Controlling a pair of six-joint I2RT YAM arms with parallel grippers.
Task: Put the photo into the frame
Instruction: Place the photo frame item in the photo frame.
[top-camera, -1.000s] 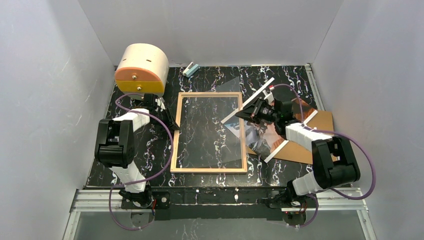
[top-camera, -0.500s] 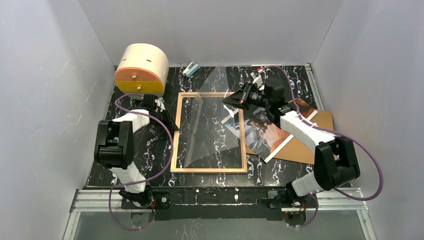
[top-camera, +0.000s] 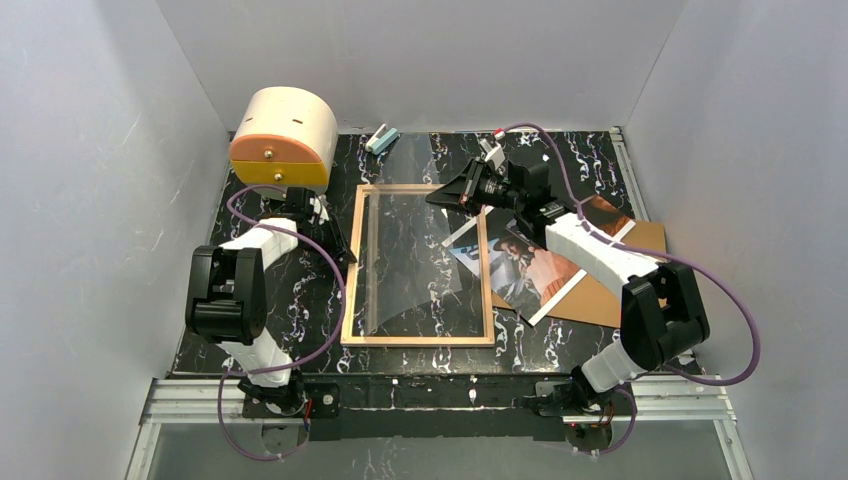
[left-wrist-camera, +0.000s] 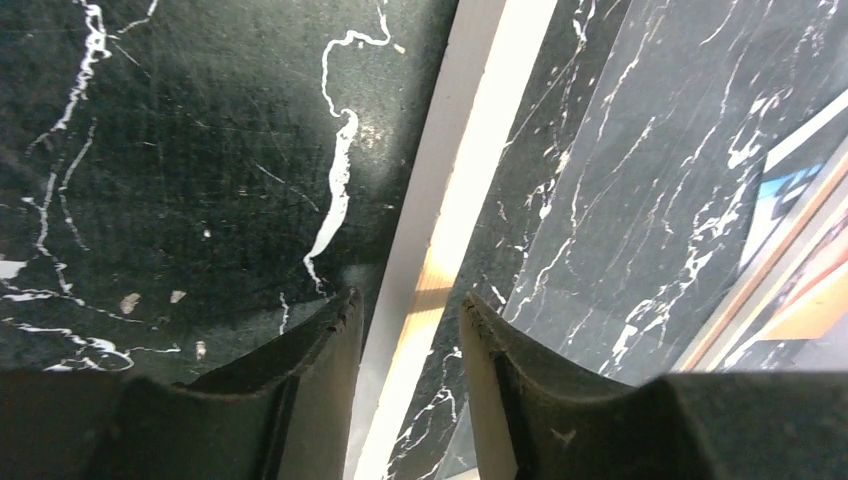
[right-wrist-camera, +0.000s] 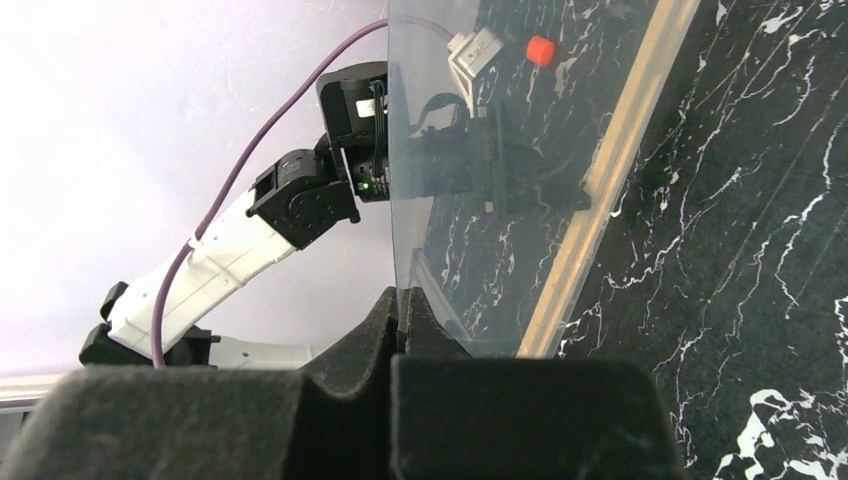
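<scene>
R gripper (right-wrist-camera: 403, 303) fingers (right-wrist-camera: 372, 335) are pinched tight on one edge of the clear pane (right-wrist-camera: 470, 240). Its wrist sits over the far-right corner of the frame (top-camera: 418, 340), arm stretched out from the near table (top-camera: 590, 165) edge. L gripper (left-wrist-camera: 410, 312) fingers (left-wrist-camera: 320, 345) are parted, straddling the frame's left rim w/o clamping it. The frame lies flat mid-table, w/ the pane tilted up (low edge inside the rim). By the right edge, the photo (top-camera: 535, 265) rests on a brown board (top-camera: 648, 240). The cream drum box (top-camera: 285, 130) is at the far-left corner, drawer closed.

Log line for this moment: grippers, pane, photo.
right gripper: shut on clear pane, pane tilted up over frame | left gripper: open, astride frame's left rail | photo: on backing board, right of frame
</scene>
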